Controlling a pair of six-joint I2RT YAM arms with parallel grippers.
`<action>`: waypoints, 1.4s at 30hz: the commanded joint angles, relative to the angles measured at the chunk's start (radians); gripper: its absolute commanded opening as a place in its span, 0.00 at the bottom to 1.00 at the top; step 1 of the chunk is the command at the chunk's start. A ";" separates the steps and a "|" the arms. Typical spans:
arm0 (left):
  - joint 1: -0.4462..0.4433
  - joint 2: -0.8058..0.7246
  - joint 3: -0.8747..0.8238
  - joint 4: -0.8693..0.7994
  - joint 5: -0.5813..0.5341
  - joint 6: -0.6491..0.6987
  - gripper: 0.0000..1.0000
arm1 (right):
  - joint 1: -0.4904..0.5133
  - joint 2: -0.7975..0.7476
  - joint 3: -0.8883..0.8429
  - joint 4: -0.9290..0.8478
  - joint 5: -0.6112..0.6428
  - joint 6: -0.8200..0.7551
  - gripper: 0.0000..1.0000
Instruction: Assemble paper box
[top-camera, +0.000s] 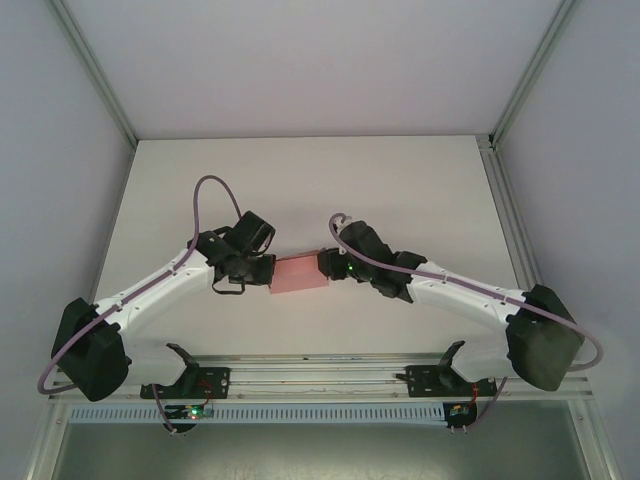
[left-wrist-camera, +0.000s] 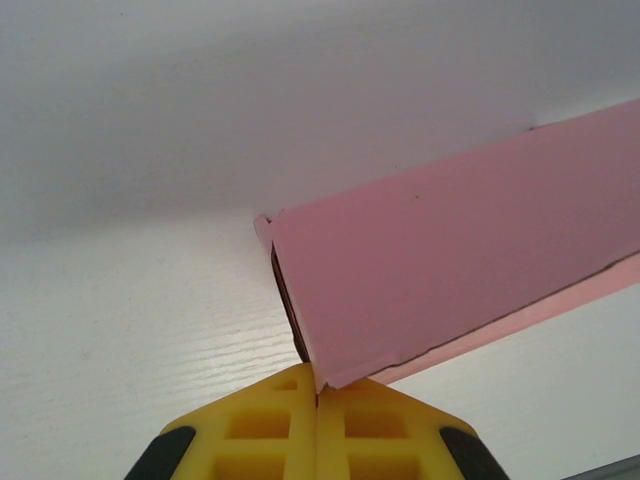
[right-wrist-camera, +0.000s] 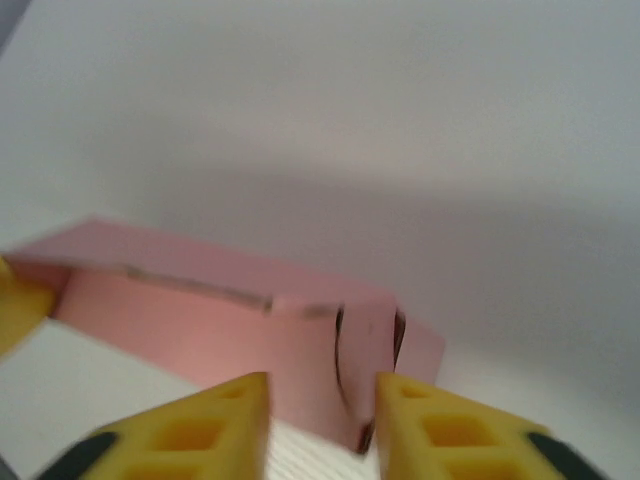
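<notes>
The paper box (top-camera: 301, 273) is a small pink rectangular box held up above mid-table between both grippers. My left gripper (top-camera: 264, 271) is at the box's left end. In the left wrist view its yellow fingers (left-wrist-camera: 262, 425) are shut, with the box's (left-wrist-camera: 450, 270) near corner nipped in the seam between the tips (left-wrist-camera: 318, 392). My right gripper (top-camera: 329, 264) is at the right end. It (right-wrist-camera: 322, 400) is open, and its fingers stand apart on either side of the box's (right-wrist-camera: 200, 320) end. The end flap (right-wrist-camera: 367, 345) there has dark gaps along both edges.
The white table (top-camera: 300, 180) stretches away behind the box, with grey walls at the sides and back. Both arm bases sit on a rail (top-camera: 320, 380) along the near edge. A left fingertip (right-wrist-camera: 15, 300) shows at the box's far end in the right wrist view.
</notes>
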 joint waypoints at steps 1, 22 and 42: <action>-0.009 0.077 -0.065 -0.073 -0.019 0.019 0.00 | -0.019 -0.034 -0.007 -0.077 -0.090 -0.046 0.42; -0.008 0.070 -0.061 -0.078 -0.005 0.035 0.00 | -0.039 0.107 0.139 -0.098 0.014 -0.103 0.17; -0.008 0.071 -0.058 -0.084 -0.010 0.042 0.00 | -0.043 0.164 0.180 -0.155 0.023 -0.104 0.07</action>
